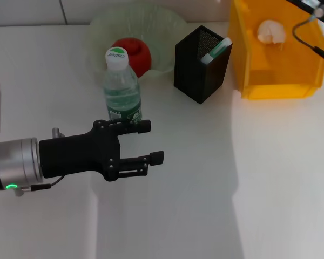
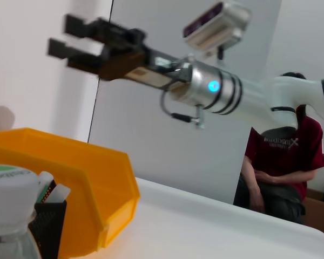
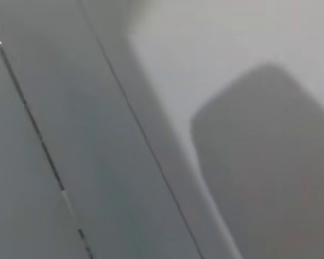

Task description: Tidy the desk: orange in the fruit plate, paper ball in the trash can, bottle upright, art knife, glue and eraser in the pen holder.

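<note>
A clear water bottle (image 1: pixel 121 86) with a white cap stands upright in front of the green glass fruit plate (image 1: pixel 167 32). A red-orange round fruit (image 1: pixel 136 54) lies in the plate. My left gripper (image 1: pixel 151 142) is open and empty, just in front of the bottle's base. The black mesh pen holder (image 1: pixel 198 67) holds a green-and-white item (image 1: pixel 218 49). A white paper ball (image 1: pixel 271 31) lies in the yellow bin (image 1: pixel 275 81). My right gripper (image 2: pixel 70 38) is raised in the air, fingers apart and empty, seen in the left wrist view.
The right arm's cable (image 1: pixel 313 43) hangs over the bin's far right side. A seated person (image 2: pixel 281 162) is beyond the table's edge in the left wrist view. The right wrist view shows only a grey surface with a shadow.
</note>
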### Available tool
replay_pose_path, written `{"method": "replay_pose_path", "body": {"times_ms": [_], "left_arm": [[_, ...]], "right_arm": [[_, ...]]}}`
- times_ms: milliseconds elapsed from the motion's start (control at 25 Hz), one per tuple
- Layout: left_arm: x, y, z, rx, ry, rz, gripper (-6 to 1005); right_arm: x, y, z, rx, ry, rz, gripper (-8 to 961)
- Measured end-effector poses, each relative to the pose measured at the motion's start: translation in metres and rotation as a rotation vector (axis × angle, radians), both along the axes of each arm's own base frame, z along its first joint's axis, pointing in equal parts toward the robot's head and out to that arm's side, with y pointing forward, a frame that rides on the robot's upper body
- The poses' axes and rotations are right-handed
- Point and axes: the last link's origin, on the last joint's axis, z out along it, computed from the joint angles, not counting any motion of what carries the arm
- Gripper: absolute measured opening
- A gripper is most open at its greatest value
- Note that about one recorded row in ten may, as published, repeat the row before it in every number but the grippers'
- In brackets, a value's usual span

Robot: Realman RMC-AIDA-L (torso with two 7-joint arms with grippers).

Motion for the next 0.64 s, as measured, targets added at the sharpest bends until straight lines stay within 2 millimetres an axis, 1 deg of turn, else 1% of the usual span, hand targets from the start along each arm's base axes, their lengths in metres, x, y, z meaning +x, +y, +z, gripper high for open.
{"method": "replay_pose_path", "body": {"times_ms": [80, 160, 200, 240, 280, 360, 400, 440, 480, 520, 560, 640], "left_arm": [[0.0, 0.0, 0.002, 0.002, -0.007, 0.0, 765], [0.0, 0.001, 0.005, 0.001, -0.017, 0.002, 765], [0.0, 0.001, 0.005, 0.001, -0.017, 0.002, 765], [0.0, 0.0, 0.007, -0.001, -0.022, 0.001, 765], [0.001, -0.001, 0.013, -0.009, -0.039, -0.004, 765], [0.0, -0.001, 0.016, -0.012, -0.042, -0.005, 765], [0.0, -0.001, 0.016, -0.012, -0.042, -0.005, 765], [-0.003, -0.002, 0.025, -0.032, -0.041, -0.014, 765], [-0.003, -0.002, 0.025, -0.032, -0.041, -0.014, 765], [-0.003, -0.003, 0.027, -0.04, -0.041, -0.022, 765], [-0.003, -0.004, 0.03, -0.053, -0.036, -0.038, 765], [-0.003, -0.004, 0.03, -0.053, -0.036, -0.038, 765]], "right_arm": [[0.004, -0.031, 0.015, 0.014, 0.0, 0.135, 643], [0.011, -0.059, 0.022, 0.008, -0.002, 0.239, 704], [0.02, -0.077, 0.025, -0.008, -0.003, 0.271, 734], [0.029, -0.09, 0.025, -0.028, -0.005, 0.273, 765], [0.039, -0.104, 0.025, -0.055, -0.01, 0.277, 765], [0.058, -0.128, 0.02, -0.131, -0.039, 0.263, 765], [0.069, -0.142, 0.014, -0.183, -0.062, 0.255, 765], [0.082, -0.16, 0.005, -0.258, -0.104, 0.255, 765], [0.082, -0.16, 0.005, -0.258, -0.104, 0.255, 765], [0.089, -0.174, -0.002, -0.321, -0.121, 0.271, 765], [0.089, -0.174, -0.002, -0.321, -0.121, 0.271, 765], [0.09, -0.181, -0.008, -0.355, -0.114, 0.288, 765]]}}
